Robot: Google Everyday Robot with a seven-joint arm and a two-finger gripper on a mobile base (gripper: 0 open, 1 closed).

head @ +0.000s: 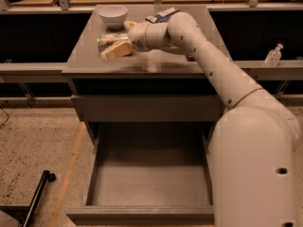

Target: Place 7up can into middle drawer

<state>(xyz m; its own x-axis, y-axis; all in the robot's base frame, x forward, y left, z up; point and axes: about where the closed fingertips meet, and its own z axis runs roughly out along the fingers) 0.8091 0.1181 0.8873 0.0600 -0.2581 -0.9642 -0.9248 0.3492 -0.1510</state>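
The 7up can (105,41), pale green and white, lies on its side on the grey cabinet top (142,65), left of centre. My gripper (115,40) has reached over it from the right, open. Its near finger (117,51) lies along the can's front side and the far finger (129,26) shows behind the can. The can rests on the top. The middle drawer (142,215) stands pulled out below, its floor bare.
A white bowl (113,15) stands at the back left of the top. A blue-and-white packet (161,16) lies behind my wrist. The grey drawer front (147,108) above is closed. A clear bottle (273,56) sits on the right ledge. A black pole (37,197) lies on the floor.
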